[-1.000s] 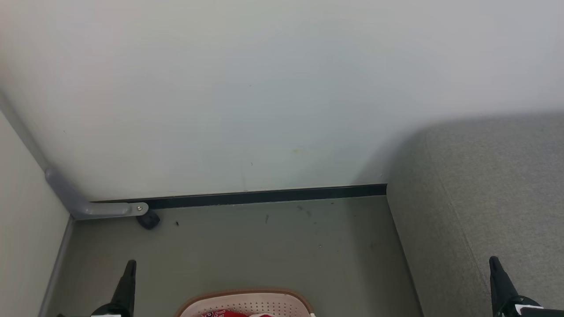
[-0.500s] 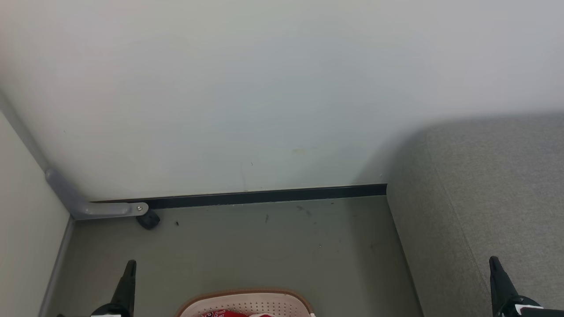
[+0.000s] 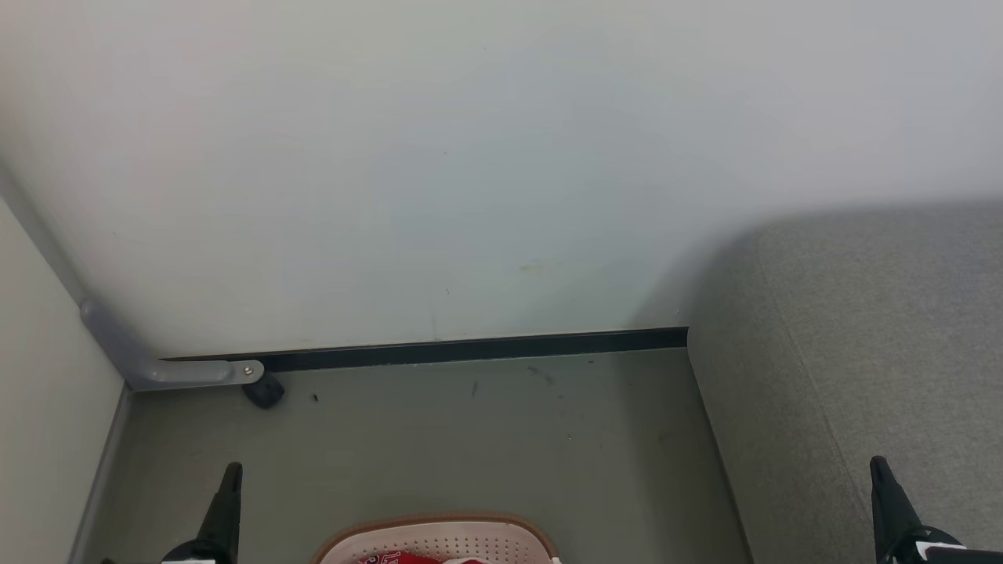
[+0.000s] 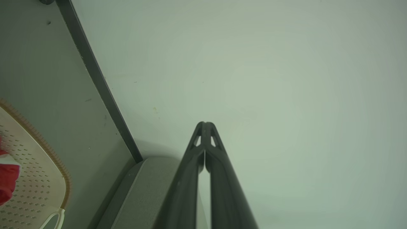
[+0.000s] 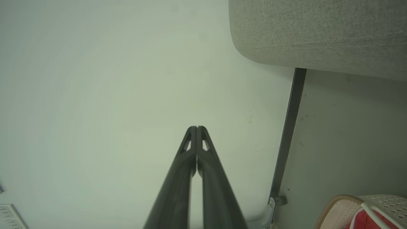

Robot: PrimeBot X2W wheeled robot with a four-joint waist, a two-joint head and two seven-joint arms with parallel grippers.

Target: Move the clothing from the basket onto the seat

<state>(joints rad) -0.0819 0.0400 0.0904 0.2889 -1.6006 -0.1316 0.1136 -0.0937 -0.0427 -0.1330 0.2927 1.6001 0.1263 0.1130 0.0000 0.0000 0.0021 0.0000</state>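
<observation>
Well, from where I stand nothing has been picked up yet: the red soft-fabric jersey clothing with white trim [image 3: 392, 558] lies inside the oval cream plastic basket with perforated sides and a brown woven-look rim [image 3: 439, 521], and it shows there in the left wrist view [image 4: 6, 178] and the right wrist view [image 5: 365, 221] too

That basket [image 4: 31, 178] sits on the grey-green floor [image 3: 470, 439], low and central in front of the robot, between its two arms. I take that placing as deliberate, so either arm can dip in. The large grey fabric-upholstered sofa with rounded corners [image 3: 862, 329] stands just to the robot's right against the pale wall [image 3: 470, 157], near the basket but apart from it, which should keep the carry short. The part of the seat I can see is bare of any red cloth

The left gripper [image 3: 229, 479] has its two long dark fingers pressed together with nothing between them, tips pointing towards the wall [image 4: 205, 127]. The right gripper [image 3: 881, 478] is likewise closed and empty [image 5: 197, 130], poised in front of the sofa's edge. Both are held out to the sides of the basket [image 5: 381, 203], clear of its rim, a waiting pose to my eye. Either one would need to spread its fingers before reaching into the fabric
</observation>
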